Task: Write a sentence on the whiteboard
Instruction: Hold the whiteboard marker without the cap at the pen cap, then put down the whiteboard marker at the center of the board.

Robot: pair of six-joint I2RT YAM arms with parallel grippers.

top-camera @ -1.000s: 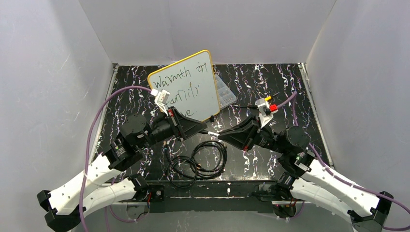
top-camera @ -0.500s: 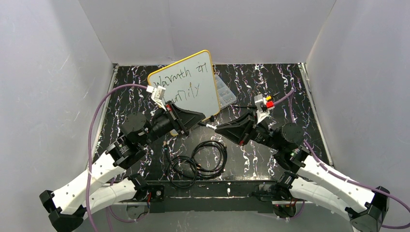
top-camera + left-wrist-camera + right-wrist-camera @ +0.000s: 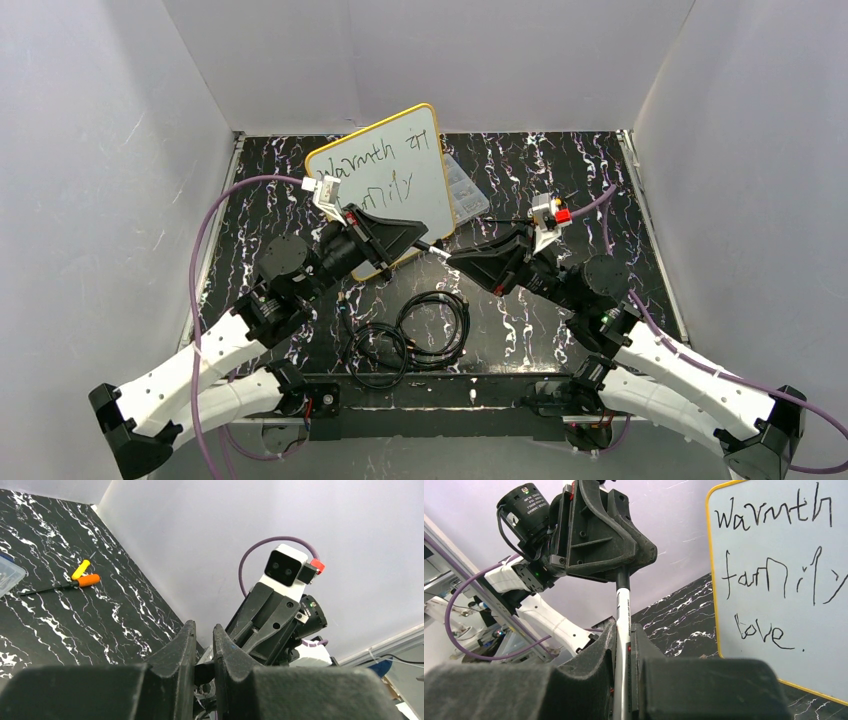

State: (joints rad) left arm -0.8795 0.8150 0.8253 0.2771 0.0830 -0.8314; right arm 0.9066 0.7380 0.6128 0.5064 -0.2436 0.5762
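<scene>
The whiteboard (image 3: 428, 200) with its yellow-orange frame leans upright at the back of the table. The sentence (image 3: 372, 165) is in black marker; the right wrist view shows the whiteboard (image 3: 824, 645) with the sentence (image 3: 774, 575) reading "warmth family love." My right gripper (image 3: 453, 259) is shut on a white marker (image 3: 623, 611), seen between the right gripper's (image 3: 623, 626) jaws. The marker's black end sits in my left gripper (image 3: 426, 243), which is shut on a black cap (image 3: 205, 672). The two grippers meet tip to tip in front of the board.
A clear plastic compartment box (image 3: 466, 190) lies behind the board on the right. Orange and yellow screwdrivers (image 3: 80, 576) lie on the black marble tabletop. Coiled black cables (image 3: 420, 332) sit near the front edge. White walls enclose the table.
Both arms moved toward the board. The left gripper now hides the sentence's bottom line in the top view. Both grips stayed the same.
</scene>
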